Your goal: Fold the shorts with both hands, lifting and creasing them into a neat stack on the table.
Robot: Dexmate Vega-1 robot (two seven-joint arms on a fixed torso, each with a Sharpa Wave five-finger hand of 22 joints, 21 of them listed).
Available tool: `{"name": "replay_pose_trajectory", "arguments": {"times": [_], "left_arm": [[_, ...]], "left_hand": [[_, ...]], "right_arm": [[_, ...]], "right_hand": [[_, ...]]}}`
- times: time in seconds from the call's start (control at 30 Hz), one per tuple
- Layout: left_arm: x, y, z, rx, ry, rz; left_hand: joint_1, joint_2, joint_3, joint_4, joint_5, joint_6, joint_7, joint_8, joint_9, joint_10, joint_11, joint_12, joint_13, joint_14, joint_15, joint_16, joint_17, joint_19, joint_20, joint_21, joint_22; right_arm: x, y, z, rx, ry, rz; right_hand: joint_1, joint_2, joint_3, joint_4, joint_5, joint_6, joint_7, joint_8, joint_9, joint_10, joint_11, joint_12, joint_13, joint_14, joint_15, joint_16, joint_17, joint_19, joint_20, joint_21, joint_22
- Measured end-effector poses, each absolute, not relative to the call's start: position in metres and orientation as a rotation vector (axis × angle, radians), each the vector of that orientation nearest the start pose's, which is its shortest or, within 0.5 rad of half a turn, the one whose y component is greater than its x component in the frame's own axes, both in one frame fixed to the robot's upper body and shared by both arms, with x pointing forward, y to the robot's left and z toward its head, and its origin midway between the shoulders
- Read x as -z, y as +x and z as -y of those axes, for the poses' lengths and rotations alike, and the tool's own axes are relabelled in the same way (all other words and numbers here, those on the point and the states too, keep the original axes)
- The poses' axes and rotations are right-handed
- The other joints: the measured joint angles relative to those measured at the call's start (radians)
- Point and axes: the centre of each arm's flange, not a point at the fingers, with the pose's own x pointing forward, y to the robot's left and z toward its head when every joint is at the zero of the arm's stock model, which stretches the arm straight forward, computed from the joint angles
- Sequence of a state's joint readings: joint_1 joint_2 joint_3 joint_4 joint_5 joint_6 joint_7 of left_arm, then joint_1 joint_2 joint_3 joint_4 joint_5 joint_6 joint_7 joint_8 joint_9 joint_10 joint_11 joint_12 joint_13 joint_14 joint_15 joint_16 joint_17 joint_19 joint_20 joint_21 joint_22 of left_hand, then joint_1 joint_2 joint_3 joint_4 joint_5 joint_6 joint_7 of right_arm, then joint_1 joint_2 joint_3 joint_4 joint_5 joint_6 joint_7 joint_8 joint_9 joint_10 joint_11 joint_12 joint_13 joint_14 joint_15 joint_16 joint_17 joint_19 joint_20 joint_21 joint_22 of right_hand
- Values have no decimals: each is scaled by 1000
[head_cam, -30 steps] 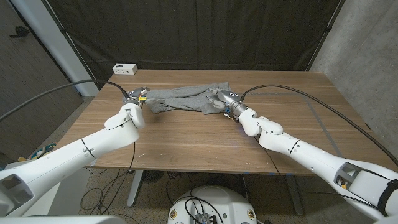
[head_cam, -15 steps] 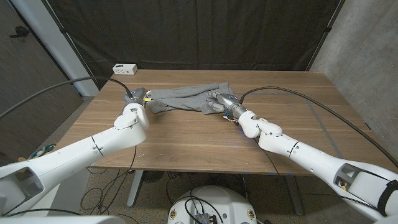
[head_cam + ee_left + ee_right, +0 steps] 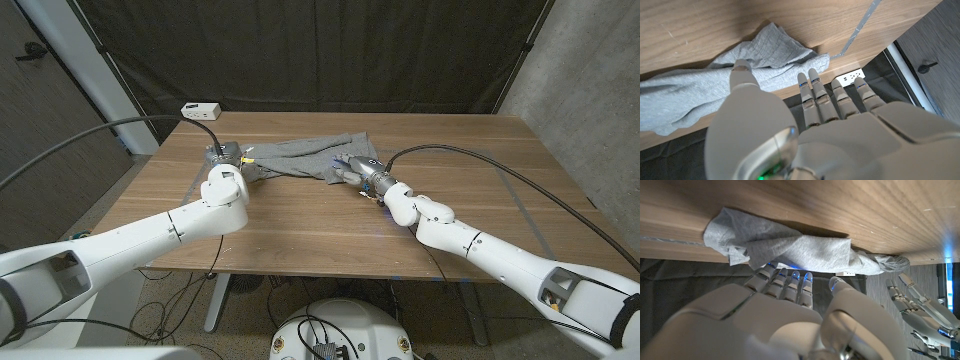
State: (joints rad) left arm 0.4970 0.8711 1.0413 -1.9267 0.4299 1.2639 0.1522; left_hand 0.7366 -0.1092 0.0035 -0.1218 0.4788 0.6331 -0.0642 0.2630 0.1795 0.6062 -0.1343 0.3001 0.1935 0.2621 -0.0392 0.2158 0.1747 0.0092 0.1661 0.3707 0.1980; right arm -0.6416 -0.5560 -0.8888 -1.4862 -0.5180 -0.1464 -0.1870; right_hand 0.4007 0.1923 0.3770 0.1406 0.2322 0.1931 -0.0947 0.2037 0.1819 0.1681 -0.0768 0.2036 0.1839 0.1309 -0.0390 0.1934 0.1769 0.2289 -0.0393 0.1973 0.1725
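- The grey shorts (image 3: 300, 157) lie crumpled on the far half of the wooden tabletop (image 3: 330, 220), stretched between the two robot hands.
- The left robot hand (image 3: 226, 157) sits at the shorts' left end; in its wrist view the thumb (image 3: 742, 72) lies against the cloth and the other fingers (image 3: 812, 92) reach out straight and apart past the hem, gripping nothing.
- The right robot hand (image 3: 352, 168) is at the shorts' right end, fingers (image 3: 785, 280) extended side by side toward the fabric; whether they touch it is hard to tell.
- A white power strip (image 3: 200, 110) sits beyond the left robot hand, near the tabletop's far corner.
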Motion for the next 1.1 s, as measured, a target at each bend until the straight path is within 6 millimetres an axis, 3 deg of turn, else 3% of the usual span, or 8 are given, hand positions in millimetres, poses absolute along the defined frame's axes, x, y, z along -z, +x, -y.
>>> {"name": "replay_pose_trajectory", "arguments": {"times": [0.43, 0.67, 0.87, 1.1], "left_arm": [[-14, 597, -270, -631, 1539, -9], [-14, 603, -264, -654, 1604, -29], [-12, 609, -260, -679, 1653, -40], [-8, 615, -257, -700, 1689, -46]], "left_hand": [[14, -4, -4, 0, 0, 16, -5, 0, 0, 16, -9, 0, 0, 7, 0, 0, 0, 5, 5, 0, 0], [30, 3, -8, -4, 0, 36, -14, 0, 0, 36, -14, 0, 0, 22, -2, 0, 0, 18, -7, 0, 0], [66, 40, -7, -5, 0, 67, -33, 0, 0, 65, -31, 0, 0, 53, -2, 8, 0, 41, -31, 0, 0], [169, 116, 34, -22, -30, 149, -66, -5, -3, 151, -45, 0, 0, 115, -4, 8, -3, 91, -55, 17, 1]], "right_arm": [[56, 643, 111, -135, -1314, 660], [57, 644, 111, -146, -1308, 652], [61, 645, 112, -164, -1307, 636], [62, 648, 112, -183, -1307, 619]], "right_hand": [[0, 0, 8, 0, -7, 11, 0, 0, 0, 11, 4, 0, 0, 5, 1, 0, 3, 0, 0, 0, 0], [-4, -4, 12, 4, -11, 20, 2, 0, 0, 14, 7, 0, 0, 14, 3, 0, 3, 0, 0, 0, 0], [-8, -8, 15, 7, -12, 38, 2, 4, 0, 28, 10, 0, 0, 27, 1, 8, 3, 4, 4, 0, 0], [-13, -13, 16, 8, -17, 51, 15, 4, 0, 40, 22, 0, 0, 34, 1, 8, 2, 9, 9, 0, 0]]}}
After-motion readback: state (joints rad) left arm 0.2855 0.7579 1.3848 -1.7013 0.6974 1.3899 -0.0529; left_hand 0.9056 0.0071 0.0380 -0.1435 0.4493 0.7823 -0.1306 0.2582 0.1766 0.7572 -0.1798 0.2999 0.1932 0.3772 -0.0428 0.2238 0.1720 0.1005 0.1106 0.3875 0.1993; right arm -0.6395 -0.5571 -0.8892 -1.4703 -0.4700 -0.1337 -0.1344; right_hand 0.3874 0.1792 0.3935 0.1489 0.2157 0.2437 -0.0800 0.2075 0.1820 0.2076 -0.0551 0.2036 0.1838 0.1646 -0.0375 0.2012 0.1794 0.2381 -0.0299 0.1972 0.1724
